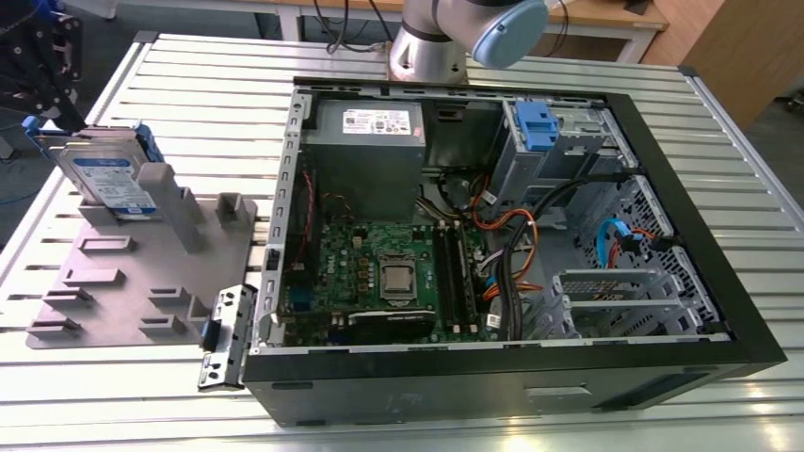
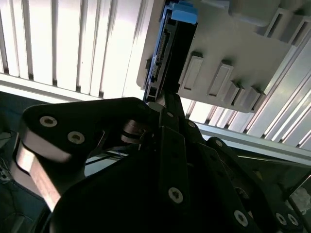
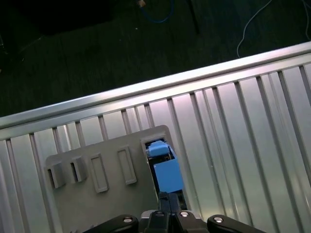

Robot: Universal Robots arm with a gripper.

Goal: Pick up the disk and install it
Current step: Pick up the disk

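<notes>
- Your gripper [image 1: 72,121] hangs at the exterior view's left, right above the top corner of the disk [image 1: 111,177].
- The disk stands on edge in a slot of the grey holder [image 1: 120,282], tilted a little. Its label faces the camera and blue rails run along its sides.
- In the second wrist view you get the disk [image 2: 163,53] edge-on with its connector side showing. The gripper [image 2: 164,103] is right at its near end, touching or just shy; I can't call which.
- In the first wrist view the gripper [image 3: 165,198] sits at the blue rail of the disk [image 3: 167,175], with the holder [image 3: 112,204] alongside.
- Is the claw apart or clamped on the disk? I cannot tell from these views.
- The open computer case [image 1: 503,377] lies on the slatted table [image 1: 201,75], well apart from the disk, toward the exterior view's right.
- Inside the case, at its far end, sit the grey power-supply box [image 1: 364,141] and the blue latch [image 1: 534,127].
</notes>
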